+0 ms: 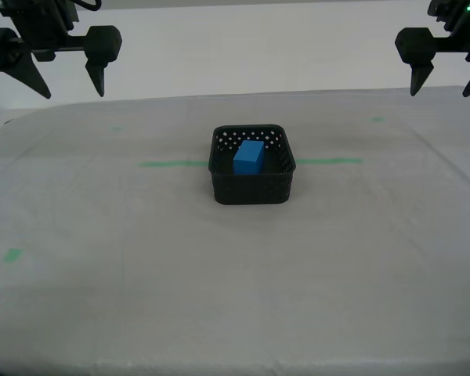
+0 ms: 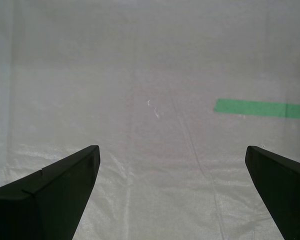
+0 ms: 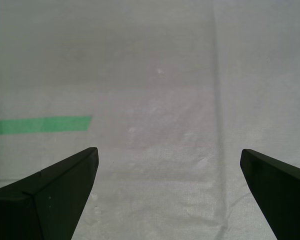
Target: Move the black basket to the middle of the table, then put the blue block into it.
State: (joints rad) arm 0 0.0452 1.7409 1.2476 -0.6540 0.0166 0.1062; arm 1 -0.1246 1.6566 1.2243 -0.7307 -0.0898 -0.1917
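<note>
Since the blue block [image 1: 249, 157] lies inside the black basket [image 1: 252, 188], and the basket sits about midway along the table [image 1: 235, 313], squarely on the green tape line [image 1: 172, 164], I judge both parts of the task done. What is left is only to leave the scene cleanly.

My first gripper [image 3: 168, 151] is spread wide and holds nothing; between its fingers I see bare cloth and one end of the tape. My second gripper [image 2: 172, 147] is likewise released and empty over bare cloth. In the exterior view a gripper [image 1: 73, 94] hangs high over the table's far corner on that view's left, and another gripper [image 1: 441, 92] over the far corner on its right. Both are well apart from the basket, but I cannot tell from the wrist views which is which.

Doing this step well means keeping both arms high and wide of the basket, so that no finger clips its rim or drags it off the line. Any retreat should go up and outward, never across the middle.

The whitish-grey cloth [image 1: 102, 313] lies flat with faint creases, so the basket should sit steady. Small green tape marks show near the far edge [image 1: 376, 119] and near the exterior view's left edge [image 1: 12, 254]. Beyond the far edge is a plain pale wall [image 1: 251, 47].
</note>
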